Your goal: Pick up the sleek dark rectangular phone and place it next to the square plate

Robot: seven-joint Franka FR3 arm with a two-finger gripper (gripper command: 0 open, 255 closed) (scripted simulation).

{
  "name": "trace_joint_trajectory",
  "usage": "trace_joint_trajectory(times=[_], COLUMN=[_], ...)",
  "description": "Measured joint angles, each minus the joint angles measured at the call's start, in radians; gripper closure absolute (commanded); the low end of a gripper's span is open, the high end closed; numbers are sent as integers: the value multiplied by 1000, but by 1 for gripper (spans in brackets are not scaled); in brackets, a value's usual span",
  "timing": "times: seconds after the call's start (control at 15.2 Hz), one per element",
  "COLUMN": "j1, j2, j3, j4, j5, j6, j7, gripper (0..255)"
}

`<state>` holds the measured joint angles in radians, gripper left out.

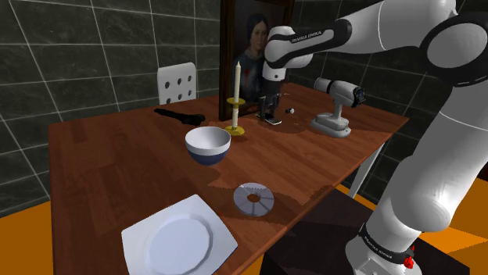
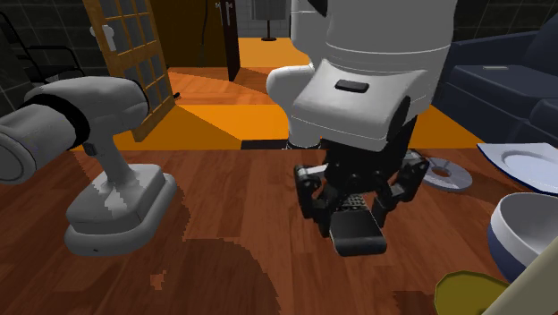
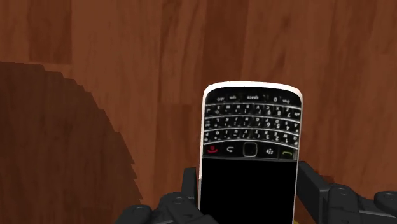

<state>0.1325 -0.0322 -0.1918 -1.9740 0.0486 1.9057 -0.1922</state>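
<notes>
Home: framed portrait [image 1: 254,47], candlestick [image 1: 235,101], sofa [image 2: 510,85], wooden table [image 1: 109,172].

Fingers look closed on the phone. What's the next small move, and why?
Probably a short lift straight up. The gripper clasps the phone by its sides, close to the table. The candle and bowl stand near it, so height should come first.

Beside the stand [image 1: 313,234], we overlook the brown wooden table [image 1: 109,164]; opposite, low and close, we face the arm [image 2: 376,54]; the wrist view looks down on that tabletop from near.
</notes>
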Motion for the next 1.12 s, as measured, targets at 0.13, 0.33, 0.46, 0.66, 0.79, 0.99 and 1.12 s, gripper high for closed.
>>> trace_joint_trajectory(times=[0.13,0.33,0.46,0.66,0.79,0.99,1.12], j1=[25,59,80,115,137,173,197], j2=[-7,-17,-27,-16,1,15,35], j3=[27,64,87,126,149,188,212], j4=[-8,-16,-28,-12,6,19,37], j5=[2,5,6,11,14,17,17], j6=[4,7,10,9,10,16,21], j7=[51,122,166,238,282,354,403], gripper=[255,255,255,255,255,255,255])
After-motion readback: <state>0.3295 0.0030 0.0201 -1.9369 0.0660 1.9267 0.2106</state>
